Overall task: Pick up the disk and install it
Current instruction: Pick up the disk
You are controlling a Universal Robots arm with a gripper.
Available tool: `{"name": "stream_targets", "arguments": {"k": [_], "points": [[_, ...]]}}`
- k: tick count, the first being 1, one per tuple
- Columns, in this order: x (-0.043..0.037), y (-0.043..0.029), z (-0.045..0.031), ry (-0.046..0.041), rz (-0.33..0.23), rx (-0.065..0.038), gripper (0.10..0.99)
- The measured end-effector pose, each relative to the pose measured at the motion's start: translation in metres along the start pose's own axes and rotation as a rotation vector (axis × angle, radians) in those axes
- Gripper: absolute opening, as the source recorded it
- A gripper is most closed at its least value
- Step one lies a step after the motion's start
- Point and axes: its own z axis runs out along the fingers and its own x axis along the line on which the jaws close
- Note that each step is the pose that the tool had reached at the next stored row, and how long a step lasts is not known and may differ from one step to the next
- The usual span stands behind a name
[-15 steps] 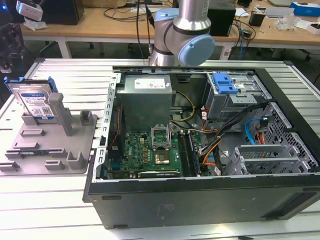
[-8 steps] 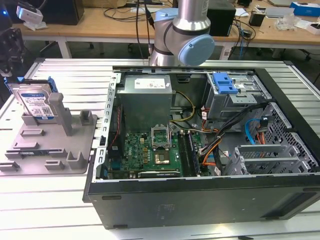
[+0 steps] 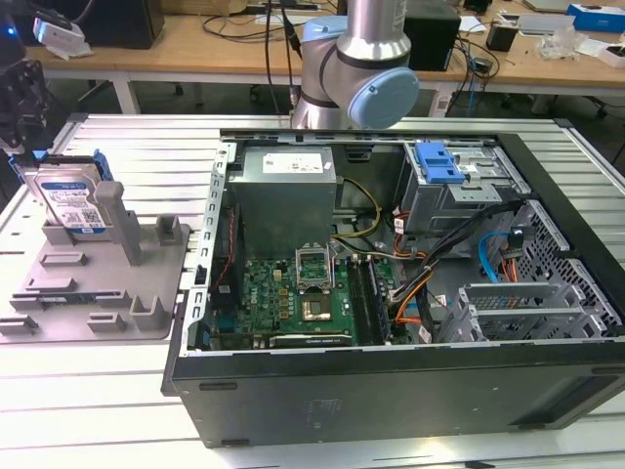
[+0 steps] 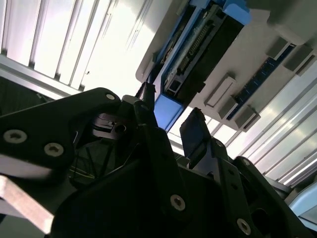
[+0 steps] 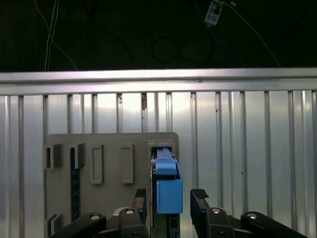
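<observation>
The disk (image 3: 70, 200) stands on edge in a slot of the grey holder plate (image 3: 146, 269) at the exterior view's left; its white-and-blue label and blue rail frame are visible. My gripper (image 3: 24, 147) hangs just above and behind it. In the first wrist view the gripper (image 5: 170, 201) is open, its two dark fingers standing on either side of the disk's blue rail (image 5: 168, 183) with a gap on each side. The second wrist view shows the same: the gripper (image 4: 171, 116) straddles the blue end of the disk (image 4: 198, 59), not touching it.
An open computer case (image 3: 391, 391) lies at the centre and right of the ribbed metal table (image 3: 98, 410). Inside are a grey power-supply box (image 3: 286, 191), a motherboard (image 3: 293, 293), loose cables and a drive cage with a blue latch (image 3: 437, 161). The arm's base (image 3: 352, 78) rises behind the case.
</observation>
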Motion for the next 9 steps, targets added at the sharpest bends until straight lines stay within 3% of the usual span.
{"name": "stream_targets", "arguments": {"k": [9], "points": [[-0.0006,0.0009,0.0049,0.0011,-0.014,0.006,0.482]]}}
